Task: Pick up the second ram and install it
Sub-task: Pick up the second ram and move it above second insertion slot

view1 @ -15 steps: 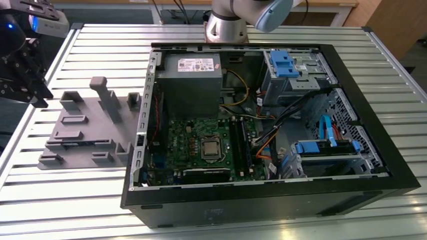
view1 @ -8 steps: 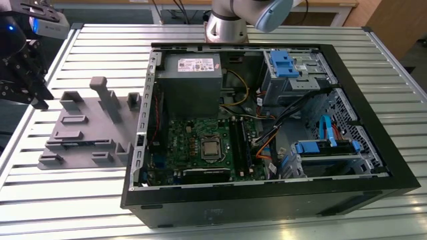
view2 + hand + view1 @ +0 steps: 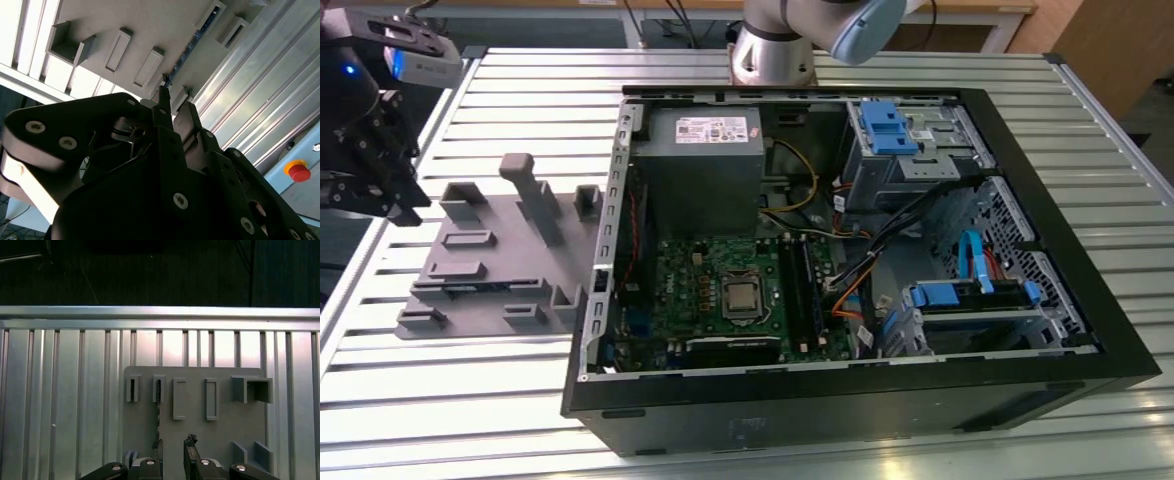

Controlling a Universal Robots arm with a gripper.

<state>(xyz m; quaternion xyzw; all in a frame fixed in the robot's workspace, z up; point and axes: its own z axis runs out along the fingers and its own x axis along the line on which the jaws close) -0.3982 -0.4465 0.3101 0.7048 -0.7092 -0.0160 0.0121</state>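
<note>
- The ram [image 3: 158,412] stands on its long edge in the narrow slots of the grey fixture [image 3: 225,430]. In the second wrist view it shows edge-on as a dark strip [image 3: 192,42] with blue spots.
- The upright seating leaves the top edge and both flat faces exposed, probably so that fingers can close on it from above.
- The gripper [image 3: 174,449] hangs above the fixture, apart from it, with its jaws apart and nothing between them.
- In the first wrist view the ram runs in line with one fingertip [image 3: 159,446] rather than down the middle of the gap. The gripper is therefore judged not yet centred on the ram.
- The fixture lies flat on the table [image 3: 520,100], just beside the open case [image 3: 854,400], at the exterior view's left. This keeps the pick-up place near the place of installation.
- The case lies on its side with the panel off, so the motherboard [image 3: 707,290] faces upward. Whether its long black slots hold a stick cannot be told.
- The table is ribbed, bright metal, with parallel grooves along its length.
- The arm's base [image 3: 771,55] stands at the table's far edge in the exterior view.
- Beyond the table edge, the first wrist view shows a dark floor.
- A red button [image 3: 299,171] sits on a pale surface past the table.
</note>
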